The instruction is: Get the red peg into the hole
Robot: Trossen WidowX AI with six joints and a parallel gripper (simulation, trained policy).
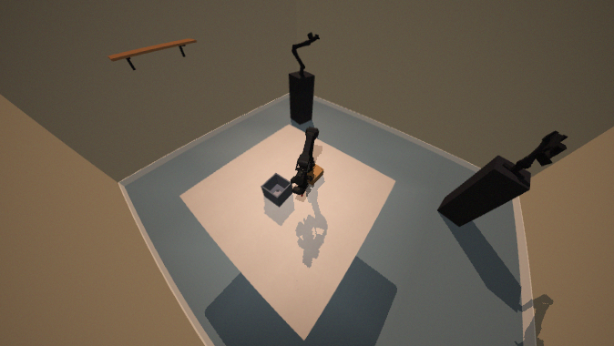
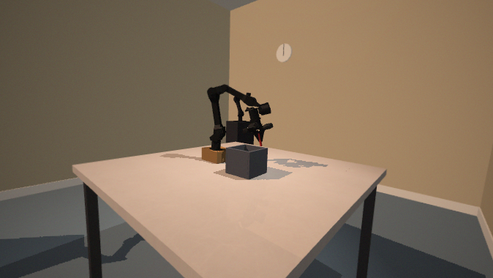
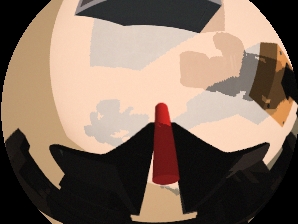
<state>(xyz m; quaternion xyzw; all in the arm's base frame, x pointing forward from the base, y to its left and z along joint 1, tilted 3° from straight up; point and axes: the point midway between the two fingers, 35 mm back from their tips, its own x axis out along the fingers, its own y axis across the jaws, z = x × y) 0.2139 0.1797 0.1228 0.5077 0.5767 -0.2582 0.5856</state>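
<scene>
The pale bench (image 1: 291, 282) (image 2: 234, 219) (image 3: 145, 87) spreads under everything the robot works on. Beyond it in the top view stand two dark pillars, one at 12 o'clock (image 1: 301, 97) and one at 3 o'clock (image 1: 485, 191), each topped by a black arm. The working arm (image 1: 308, 147) (image 2: 216, 113) rises from the bench and reaches over it, its wrist bent down. The open grey box (image 1: 278, 196) (image 2: 246, 163) (image 3: 150, 19) sits upright at 9 o'clock from the fingers in the top view, with a small dark hole showing in its floor. The orange block (image 1: 317, 173) (image 2: 213, 155) (image 3: 271, 80) lies at the arm's foot, at 2 o'clock in the wrist view. The fingers (image 1: 301, 191) (image 2: 260, 137) are closed on the red peg (image 1: 301, 195) (image 2: 260, 140) (image 3: 164, 145). It hangs slightly tilted above the bench, outside the box, its far end towards 12 o'clock in the wrist view.
</scene>
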